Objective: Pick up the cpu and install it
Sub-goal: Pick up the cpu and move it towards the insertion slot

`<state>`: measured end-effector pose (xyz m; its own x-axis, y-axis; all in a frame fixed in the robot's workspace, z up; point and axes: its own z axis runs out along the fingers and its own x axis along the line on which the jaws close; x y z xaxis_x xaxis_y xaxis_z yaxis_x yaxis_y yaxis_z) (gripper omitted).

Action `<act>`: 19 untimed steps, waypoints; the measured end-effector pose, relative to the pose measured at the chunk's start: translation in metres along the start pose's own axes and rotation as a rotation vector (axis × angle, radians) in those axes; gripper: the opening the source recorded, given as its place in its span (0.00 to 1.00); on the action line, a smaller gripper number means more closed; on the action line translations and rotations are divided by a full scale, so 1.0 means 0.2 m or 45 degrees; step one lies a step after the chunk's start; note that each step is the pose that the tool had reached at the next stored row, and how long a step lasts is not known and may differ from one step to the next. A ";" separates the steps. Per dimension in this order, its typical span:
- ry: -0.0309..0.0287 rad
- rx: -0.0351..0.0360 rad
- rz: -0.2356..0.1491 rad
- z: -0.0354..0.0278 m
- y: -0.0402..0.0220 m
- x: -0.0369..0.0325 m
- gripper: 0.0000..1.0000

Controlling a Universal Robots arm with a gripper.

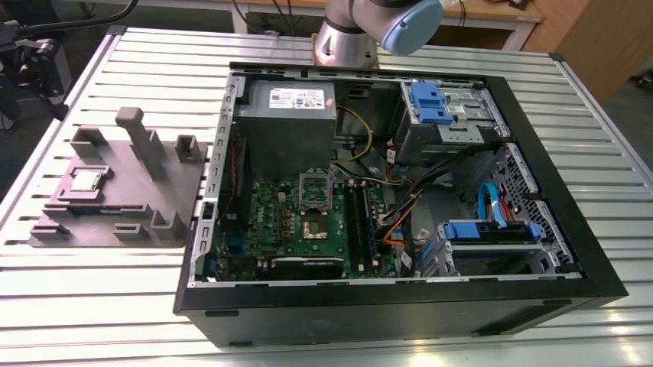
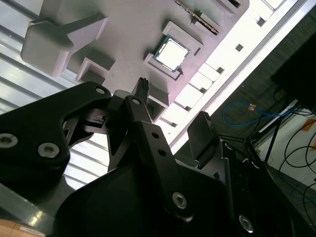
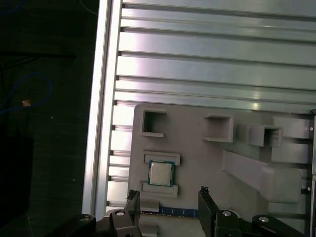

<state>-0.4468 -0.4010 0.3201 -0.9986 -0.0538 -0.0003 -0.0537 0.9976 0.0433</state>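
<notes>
In the exterior view, a slatted metal surface (image 1: 122, 306) carries a grey tray (image 1: 164, 195) toward the exterior view's left. The cpu (image 1: 84, 181) lies flat in a pocket of the tray, near the tray's left edge. Just beside the tray, on the exterior view's right, an open case (image 1: 408, 321) lies on its side. Inside it are a green board (image 1: 306, 248), a socket (image 1: 314, 226) with a dark centre, and a grey box (image 1: 290, 126) with a white label. The arm (image 1: 347, 42) rises behind the case's far wall.

In the second wrist view, the black jaws stand apart with nothing between them. They hang over the tray (image 2: 123, 24). The cpu (image 2: 173, 53) sits in its pocket beyond the tips, silvery top up, apart from both of them.

In the first wrist view, the jaws are again spread wide and hold nothing. The cpu (image 3: 161, 173) rests level in its pocket on the tray (image 3: 197, 158), between two low ledges. It lies just ahead of the two tips, closer to one tip than to the other, and touches neither. The slats of the surface (image 3: 207, 59) run beyond the tray.
</notes>
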 end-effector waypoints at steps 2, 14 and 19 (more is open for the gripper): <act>0.0002 0.0000 0.000 0.001 0.000 0.000 0.59; 0.0055 -0.0004 0.000 0.047 -0.002 -0.004 0.59; 0.0055 -0.0003 0.000 0.063 -0.003 -0.004 0.59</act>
<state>-0.4460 -0.4010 0.3075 -0.9985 -0.0538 0.0040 -0.0536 0.9976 0.0435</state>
